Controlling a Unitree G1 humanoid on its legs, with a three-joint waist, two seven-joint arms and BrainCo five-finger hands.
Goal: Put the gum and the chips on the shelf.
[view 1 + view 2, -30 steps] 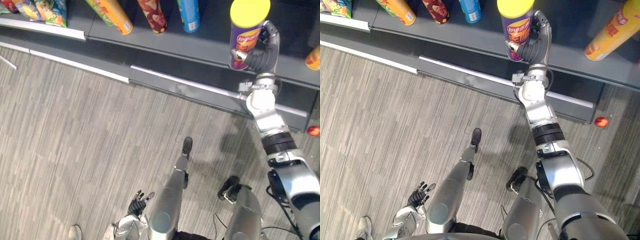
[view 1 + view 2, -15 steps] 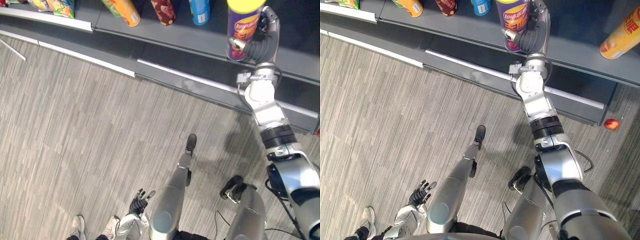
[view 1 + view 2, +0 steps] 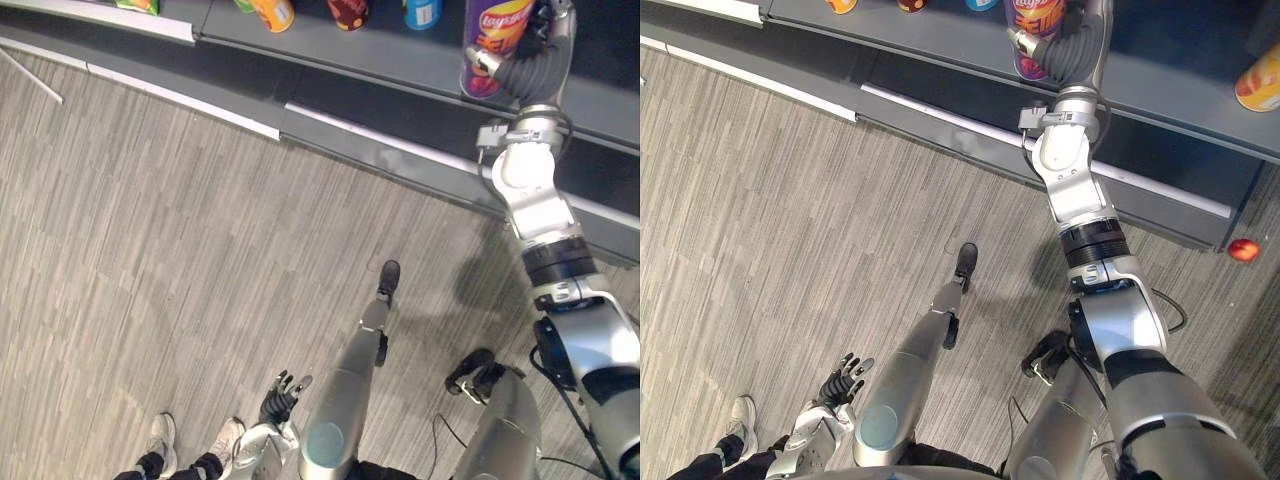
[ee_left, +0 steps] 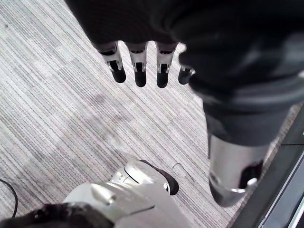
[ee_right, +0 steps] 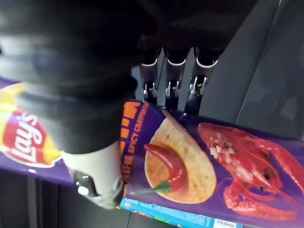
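Purple chips can (image 3: 493, 30), at 1 o'clock in the left eye view, gripped round its middle by the right hand (image 3: 535, 70), with fingers (image 5: 173, 78) and thumb wrapped about it, over the dark shelf (image 3: 370, 55). We judge it best lowered straight until the base seats, and only then let go. We read its long axis as running 6 to 12 o'clock, base toward 6, near upright; whether the base touches the board we cannot tell. Left hand (image 3: 281, 398) hangs at 7 o'clock, fingers relaxed, holding nothing.

The chips can (image 3: 492, 40), enclosed by the right hand (image 3: 530, 72), is located at the shelf (image 3: 390, 58) at 1 o'clock, other cans (image 3: 272, 12) being ranged to 11 o'clock, and the left hand (image 3: 280, 400) at 7 o'clock beside a person's shoes (image 3: 160, 435).
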